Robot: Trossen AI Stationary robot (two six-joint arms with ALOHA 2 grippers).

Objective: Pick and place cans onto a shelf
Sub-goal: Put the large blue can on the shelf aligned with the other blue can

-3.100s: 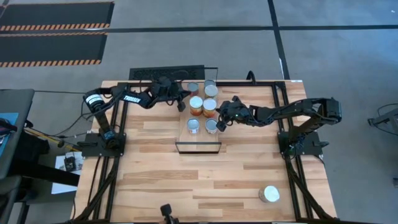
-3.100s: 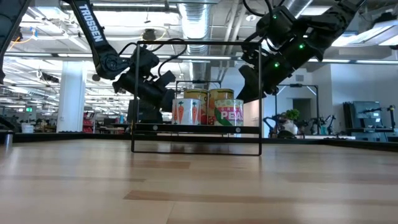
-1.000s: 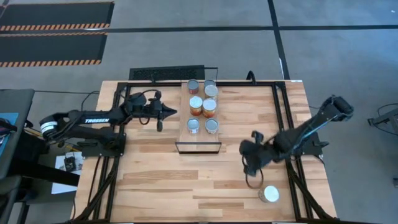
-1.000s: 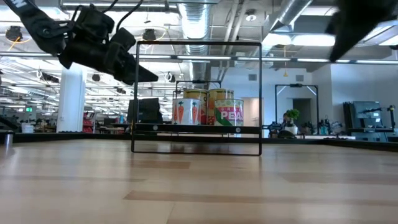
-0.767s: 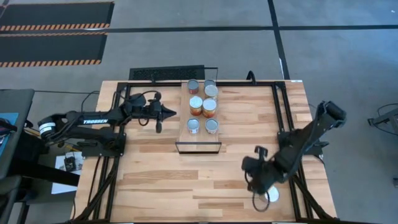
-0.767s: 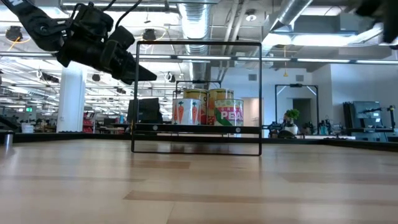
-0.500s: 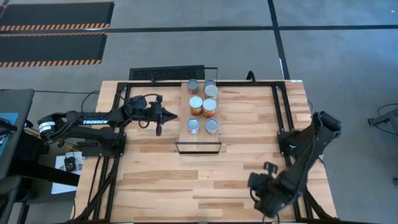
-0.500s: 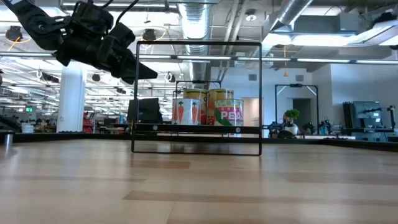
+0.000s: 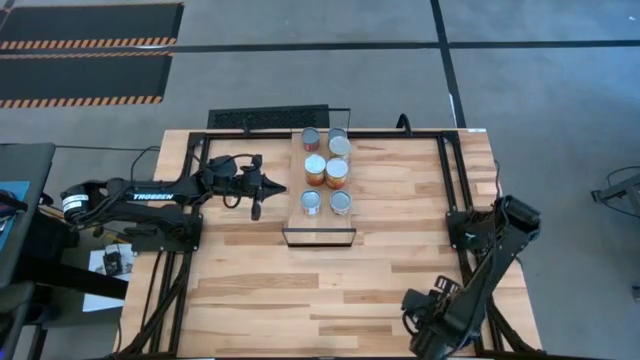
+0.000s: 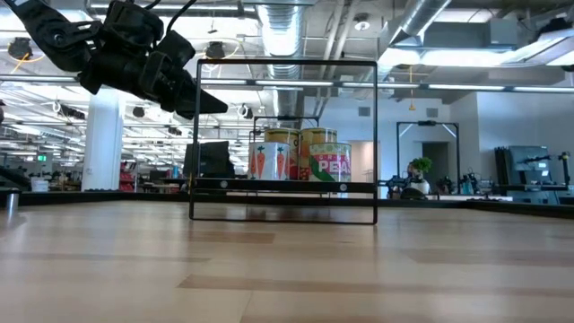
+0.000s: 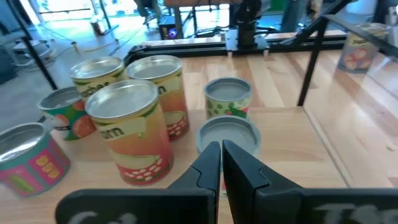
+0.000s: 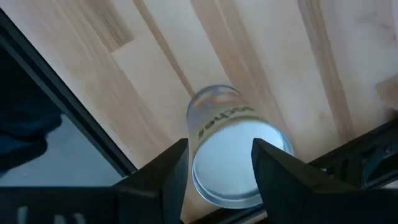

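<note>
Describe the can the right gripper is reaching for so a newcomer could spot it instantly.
Find the wooden table, then its near right corner, where the right gripper hangs open. The lone can stands between its fingers, far from the seven on the shelf.

White capitals reading "TROSSEN" run along the left arm (image 9: 150, 196), which reaches toward the shelf (image 9: 318, 238). On the shelf, seen from table height, the front can (image 10: 331, 162) carries a label reading "PEAS" in large red letters. The lone can (image 12: 231, 148) under the right wrist camera has dark lettering on its side, too blurred to make out.
</note>
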